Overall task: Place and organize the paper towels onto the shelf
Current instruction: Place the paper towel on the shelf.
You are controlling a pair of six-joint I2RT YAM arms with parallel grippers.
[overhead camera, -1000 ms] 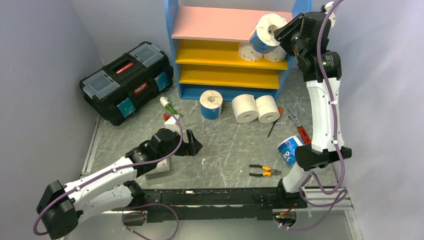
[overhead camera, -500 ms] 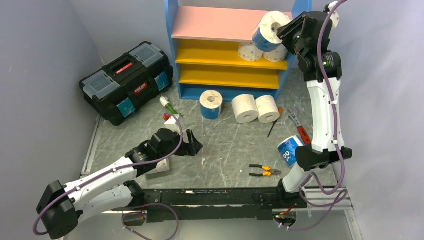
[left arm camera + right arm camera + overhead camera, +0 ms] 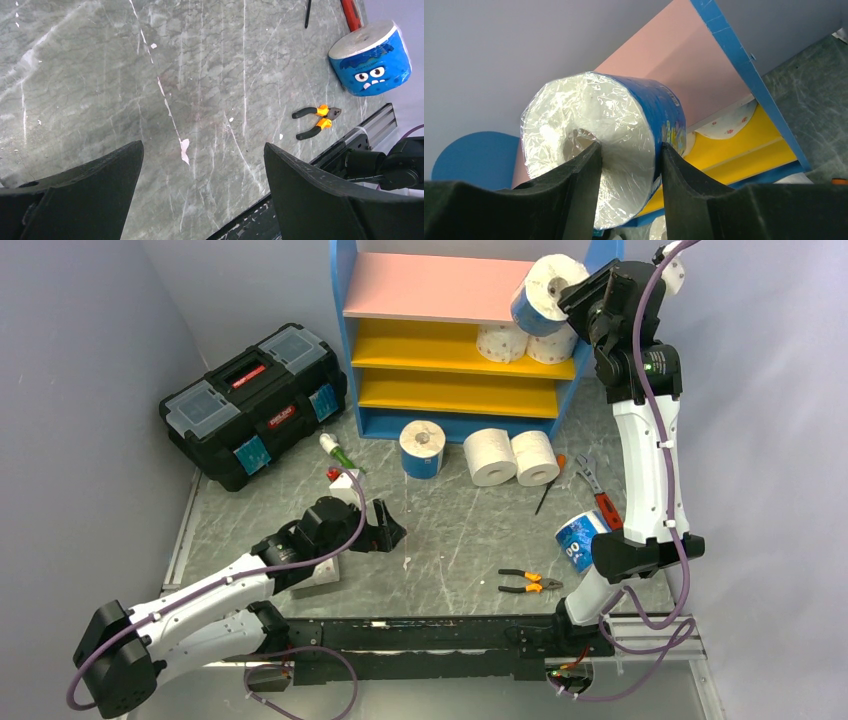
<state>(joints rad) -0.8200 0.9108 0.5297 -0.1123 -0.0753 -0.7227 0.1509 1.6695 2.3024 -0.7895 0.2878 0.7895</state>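
My right gripper [image 3: 570, 295] is shut on a blue-wrapped paper towel roll [image 3: 541, 295] [image 3: 614, 130], one finger in its core and one on its outer wall, held at the right end of the shelf's pink top board [image 3: 430, 285] [image 3: 674, 55]. Two pink-dotted rolls [image 3: 500, 340] lie on the upper yellow board. On the table stand a blue roll [image 3: 422, 448], two white rolls [image 3: 512, 456], and a blue monster-print roll [image 3: 577, 537] [image 3: 371, 62]. My left gripper [image 3: 392, 530] [image 3: 202, 165] hangs open over bare table.
A black toolbox [image 3: 252, 402] sits at the left. Orange-handled pliers [image 3: 528, 582] [image 3: 315, 120], a red-handled wrench [image 3: 597, 490] and a screwdriver [image 3: 550, 485] lie on the right of the table. A green-tipped bottle [image 3: 336, 452] lies near the left arm.
The right gripper has shifted the blue-wrapped roll slightly to the right, at the pink top board's right end. The left arm has not moved.
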